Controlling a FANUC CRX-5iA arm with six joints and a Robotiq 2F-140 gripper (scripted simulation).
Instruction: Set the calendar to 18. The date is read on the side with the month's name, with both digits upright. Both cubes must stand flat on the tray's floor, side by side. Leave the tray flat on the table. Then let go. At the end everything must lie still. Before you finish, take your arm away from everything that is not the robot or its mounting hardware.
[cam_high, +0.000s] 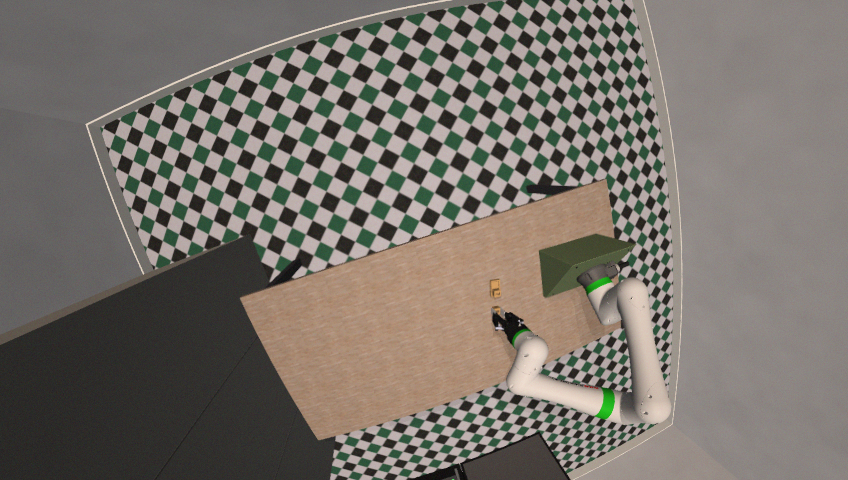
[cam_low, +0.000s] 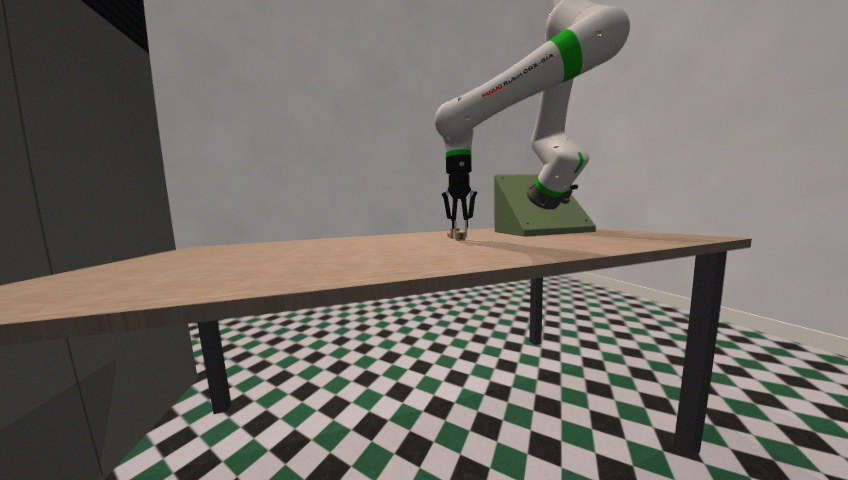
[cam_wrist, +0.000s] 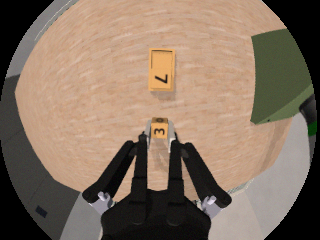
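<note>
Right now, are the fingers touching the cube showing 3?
Touching. In the wrist view both fingers press flat against opposite sides of the cube, no gap showing; the gripper is shut on it.

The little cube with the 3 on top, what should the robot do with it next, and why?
Probably lift it straight up a little. The gripper is shut on the cube, which sits on the table, apart from the tray that holds the other cube showing 7. It has to leave the table before it can be turned and carried to the tray.

Lighting's pretty soft and even everywhere, no glare, just a faint arm shadow on the table (cam_low: 535, 252) near its far right corner. Wrist view is a blurry fisheye circle, black outside it.
</note>
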